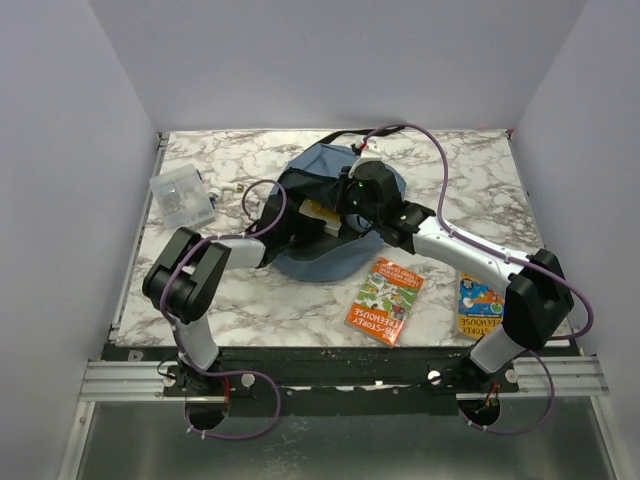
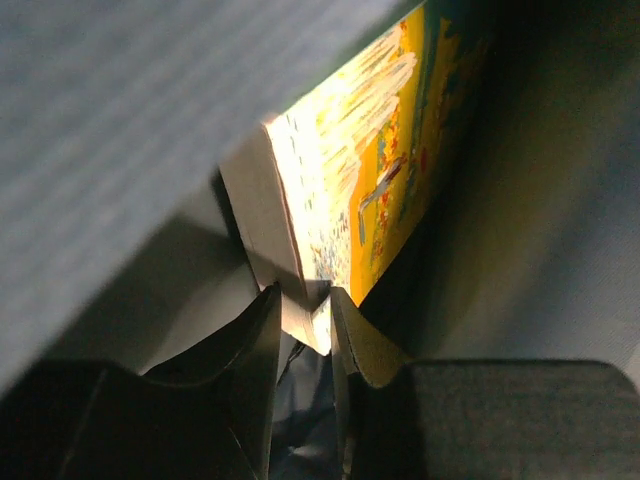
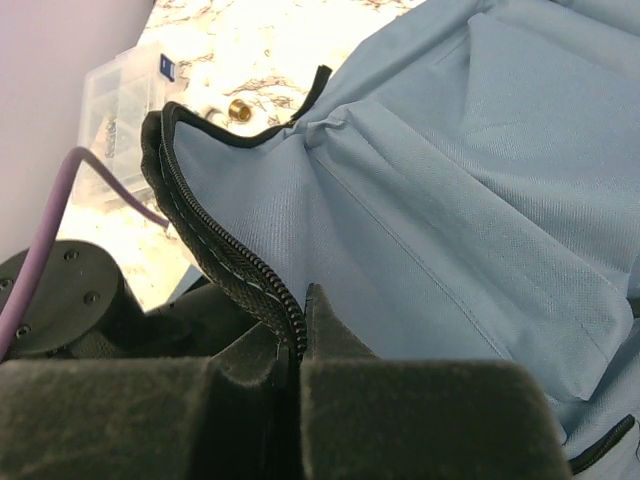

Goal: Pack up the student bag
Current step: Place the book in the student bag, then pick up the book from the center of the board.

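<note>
**Bag.** The bag [image 1: 325,262] lies near the middle of the marble table [image 1: 260,300], with its opening turned toward the left arm. The flap edge is lifted, so the black lining shows in the top view.

**Left gripper.** The left gripper [image 2: 305,300] is closed on the lower corner of a yellow book [image 2: 370,170], at the spine end. One finger lies on each face of the book. The book stands on edge, tilted, and reaches away from the fingers. In the top view, the book [image 1: 318,212] shows in the mouth of the bag, where the left arm reaches in. The dark surfaces around the book in the wrist view are probably the bag's interior; the view is too dim to confirm.

**Right gripper.** The right gripper [image 3: 300,345] is fully closed. It pinches the black zipper [image 3: 235,275] along the rim of the bag's opening and holds that edge raised above the blue fabric [image 3: 450,200].

**Other items.**
- A clear box [image 1: 183,195] sits at the table's far left, well apart from the bag.
- An orange book [image 1: 385,299] lies flat just in front of the bag.
- A blue-and-yellow book [image 1: 476,300] lies to the right, partly under the right arm.
</note>
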`<state>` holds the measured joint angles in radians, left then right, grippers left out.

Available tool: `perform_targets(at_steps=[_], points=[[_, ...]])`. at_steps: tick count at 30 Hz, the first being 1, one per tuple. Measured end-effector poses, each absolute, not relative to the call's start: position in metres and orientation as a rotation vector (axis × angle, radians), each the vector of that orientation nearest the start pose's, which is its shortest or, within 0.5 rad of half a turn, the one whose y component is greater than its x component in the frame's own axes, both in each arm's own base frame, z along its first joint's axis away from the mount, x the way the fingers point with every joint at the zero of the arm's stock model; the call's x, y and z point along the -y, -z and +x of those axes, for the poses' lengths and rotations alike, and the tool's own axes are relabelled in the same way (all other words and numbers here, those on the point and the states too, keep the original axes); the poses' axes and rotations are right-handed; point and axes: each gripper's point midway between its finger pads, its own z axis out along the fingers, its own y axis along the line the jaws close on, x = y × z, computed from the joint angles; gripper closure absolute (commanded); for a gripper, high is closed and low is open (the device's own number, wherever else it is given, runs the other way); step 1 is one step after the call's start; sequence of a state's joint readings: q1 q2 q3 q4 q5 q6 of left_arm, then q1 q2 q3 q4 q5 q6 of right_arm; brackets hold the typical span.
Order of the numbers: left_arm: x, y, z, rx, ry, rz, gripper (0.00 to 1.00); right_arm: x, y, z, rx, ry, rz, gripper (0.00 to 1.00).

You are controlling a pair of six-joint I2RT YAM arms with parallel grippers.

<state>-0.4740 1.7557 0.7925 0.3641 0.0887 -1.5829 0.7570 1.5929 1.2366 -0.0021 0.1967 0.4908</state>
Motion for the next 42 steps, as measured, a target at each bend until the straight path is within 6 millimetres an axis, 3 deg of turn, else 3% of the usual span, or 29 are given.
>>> perform_targets(at_steps=[4, 8, 15, 19, 26, 29, 33, 36, 39, 42], points=[[0.264, -0.074, 0.394, -2.117, 1.189, -1.209, 0.35, -0.329, -0.226, 0.373, -1.969, -0.625, -0.126, 0.99], [0.256, -0.080, 0.382, -2.127, 1.176, -1.132, 0.21, -0.328, -0.226, 0.374, -1.969, -0.617, -0.128, 0.99], [0.239, -0.114, 0.339, -2.112, 1.196, -0.880, 0.14, -0.320, -0.216, 0.369, -1.984, -0.598, -0.138, 0.98], [0.229, -0.139, 0.321, -2.052, 1.200, -0.720, 0.14, -0.315, -0.207, 0.363, -2.001, -0.587, -0.155, 0.72], [0.198, -0.232, 0.296, -1.770, 1.221, -0.459, 0.13, -0.319, -0.209, 0.345, -2.012, -0.633, -0.293, 0.29], [0.183, -0.261, 0.288, -1.706, 1.164, -0.380, 0.05, -0.314, -0.205, 0.333, -2.047, -0.622, -0.355, 0.01], [0.166, -0.282, 0.281, -1.675, 1.079, -0.327, 0.02, -0.297, -0.201, 0.315, -2.140, -0.558, -0.418, 0.00], [0.141, -0.291, 0.278, -1.677, 0.964, -0.313, 0.02, -0.275, -0.210, 0.299, -2.171, -0.513, -0.401, 0.00], [0.126, -0.296, 0.276, -1.684, 0.895, -0.310, 0.02, -0.247, -0.225, 0.284, -2.165, -0.482, -0.305, 0.00], [0.126, -0.296, 0.268, -1.718, 0.900, -0.284, 0.02, -0.220, -0.231, 0.267, -2.159, -0.467, -0.169, 0.00]])
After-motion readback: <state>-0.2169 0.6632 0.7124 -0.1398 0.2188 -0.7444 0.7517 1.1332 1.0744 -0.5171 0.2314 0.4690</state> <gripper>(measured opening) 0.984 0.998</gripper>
